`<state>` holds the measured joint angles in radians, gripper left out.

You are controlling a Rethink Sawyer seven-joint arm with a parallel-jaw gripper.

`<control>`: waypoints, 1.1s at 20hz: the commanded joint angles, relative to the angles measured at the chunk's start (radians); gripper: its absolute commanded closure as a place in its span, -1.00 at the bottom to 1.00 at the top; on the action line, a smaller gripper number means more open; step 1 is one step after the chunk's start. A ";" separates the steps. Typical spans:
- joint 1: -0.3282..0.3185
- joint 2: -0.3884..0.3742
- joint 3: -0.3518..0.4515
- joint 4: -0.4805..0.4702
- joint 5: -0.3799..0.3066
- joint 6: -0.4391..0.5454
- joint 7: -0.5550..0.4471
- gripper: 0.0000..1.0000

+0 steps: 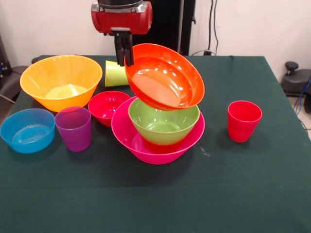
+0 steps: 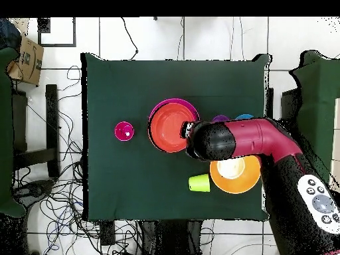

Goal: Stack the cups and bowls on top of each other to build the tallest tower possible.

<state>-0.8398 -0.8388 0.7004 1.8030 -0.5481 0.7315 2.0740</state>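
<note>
My gripper (image 1: pixel 124 59) is shut on the left rim of the medium orange-red bowl (image 1: pixel 165 77) and holds it tilted just above the tower. The tower is the wide pink bowl (image 1: pixel 127 138) with the green bowl (image 1: pixel 164 124) nested in it; an orange piece (image 1: pixel 160 145) shows under the green bowl. In the overhead view the gripper (image 2: pixel 188 129) sits at the edge of the orange-red bowl (image 2: pixel 167 127), which covers most of the pink bowl (image 2: pixel 174 101). The red cup (image 1: pixel 244 120) stands alone at the right. The purple cup (image 1: pixel 74 128) stands left of the tower. The lime green cup (image 1: pixel 115 74) lies on its side behind.
The large yellow-orange bowl (image 1: pixel 60 80) stands at the back left, the small red bowl (image 1: pixel 107 107) between it and the tower, and the blue bowl (image 1: pixel 27 130) at the left edge. The table has a dark green cloth (image 1: pixel 146 194).
</note>
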 commanded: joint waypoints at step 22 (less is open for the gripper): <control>0.049 0.082 -0.060 0.069 -0.138 -0.172 -0.058 1.00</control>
<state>-0.8265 -0.8168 0.6888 1.8395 -0.5981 0.6071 2.0738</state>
